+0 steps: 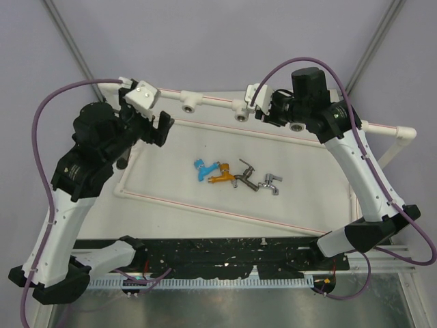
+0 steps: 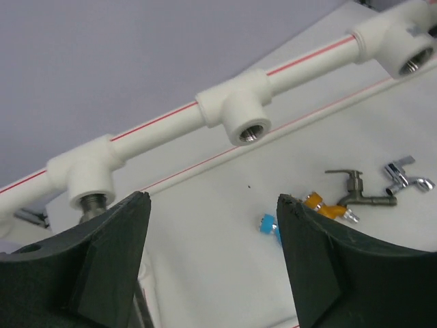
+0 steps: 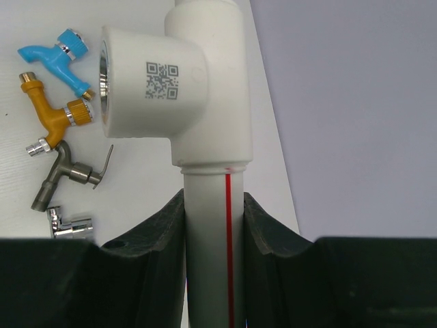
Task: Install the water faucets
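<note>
At the white pipe frame (image 3: 205,89), your right gripper (image 3: 213,199) clamps its tube; your left gripper (image 2: 213,205) gapes wide, empty, near the tube's left end.

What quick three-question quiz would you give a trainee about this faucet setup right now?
1. True or false: the blue faucet lies right beside the orange faucet.
2. The right fingers grip: A the blue faucet, B the white pipe, C nothing.
3. How many faucets lie loose on the white surface?

Key: 1 true; 2 B; 3 four.
</note>
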